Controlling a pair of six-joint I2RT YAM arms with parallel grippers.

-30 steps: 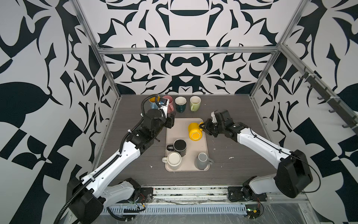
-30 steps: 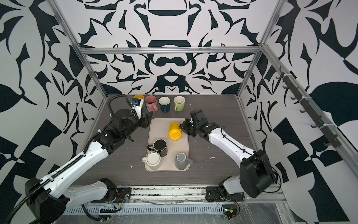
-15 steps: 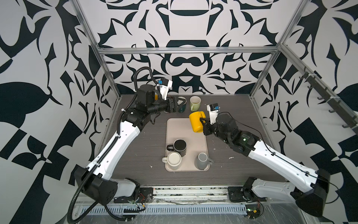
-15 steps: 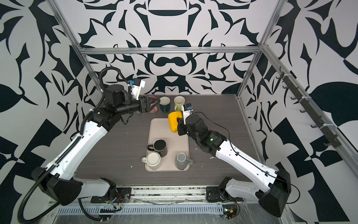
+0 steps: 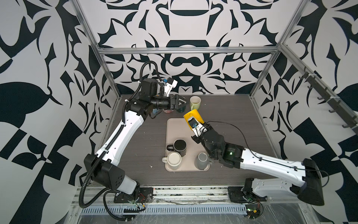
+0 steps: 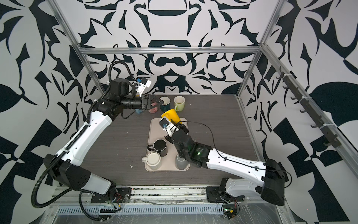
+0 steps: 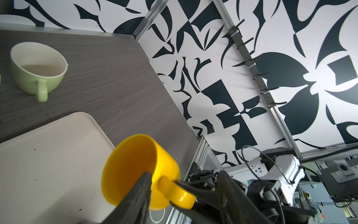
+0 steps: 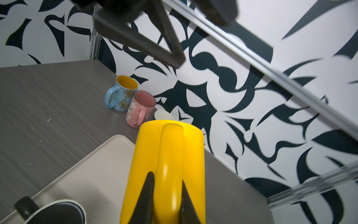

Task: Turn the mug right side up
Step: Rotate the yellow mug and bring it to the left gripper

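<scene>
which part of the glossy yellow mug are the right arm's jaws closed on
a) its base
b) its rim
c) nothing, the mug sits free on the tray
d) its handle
d: in the right wrist view the right gripper has its jaws pinched on either side of the curved handle of the glossy yellow mug.
</scene>
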